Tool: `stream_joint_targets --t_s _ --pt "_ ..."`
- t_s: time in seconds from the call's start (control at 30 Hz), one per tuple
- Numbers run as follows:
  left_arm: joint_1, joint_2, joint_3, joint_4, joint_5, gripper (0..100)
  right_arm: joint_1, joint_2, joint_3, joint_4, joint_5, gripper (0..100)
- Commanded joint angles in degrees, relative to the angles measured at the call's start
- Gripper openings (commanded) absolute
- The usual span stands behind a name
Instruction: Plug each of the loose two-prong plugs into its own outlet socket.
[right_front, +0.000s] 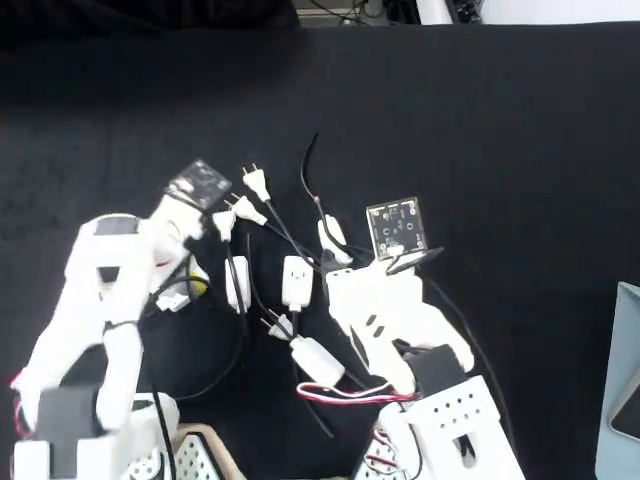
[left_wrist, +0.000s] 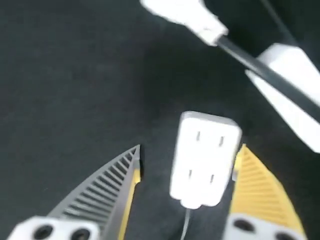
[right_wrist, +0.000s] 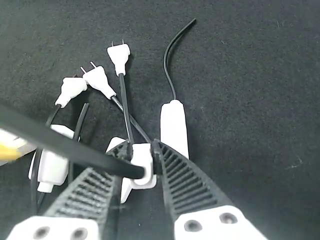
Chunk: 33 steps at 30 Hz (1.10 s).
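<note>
**Grippers on a plug and a socket**

Right gripper (right_wrist: 139, 145) pinches a plug (right_wrist: 140, 167). The left gripper (left_wrist: 190, 149) stands spread astride a socket (left_wrist: 205, 160). Four sockets lie mid-table (right_front: 520, 120), with three plugs (right_front: 245, 208) fanned beyond and a fourth plug (right_front: 278, 325) among them.

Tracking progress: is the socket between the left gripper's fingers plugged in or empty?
Empty. The socket lies face up with all four slots bare, nothing pushed into them.

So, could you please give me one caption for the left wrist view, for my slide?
Left claw, open, straddling a white rectangular plastic outlet socket on black cloth.
</note>
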Motion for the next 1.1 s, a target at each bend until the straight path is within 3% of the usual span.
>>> stream_joint_targets --t_s 0.0,0.17,0.4,0.67,0.83,1.07 --pt "-2.7 -12.0 -0.3 4.0 1.8 30 0.6 -0.3 -1.1 -1.2 -0.4 1.2" --pt "-7.7 -25.9 0.3 5.7 10.6 30 -0.9 0.0 -4.2 -1.0 -0.4 1.2" --pt "-15.5 -38.2 5.4 8.7 26.9 30 -15.8 1.0 -7.3 -1.3 -0.4 1.2" --pt "-22.0 -47.9 13.1 8.4 39.7 30 -21.4 19.3 -18.6 -5.2 -0.6 1.2" --pt "-22.2 -53.9 20.3 3.4 45.0 30 -24.6 32.8 -21.5 -15.8 -0.4 1.1" --pt "-22.3 -60.0 26.8 1.1 45.7 30 -25.4 50.9 -31.3 -17.6 -0.6 1.1"
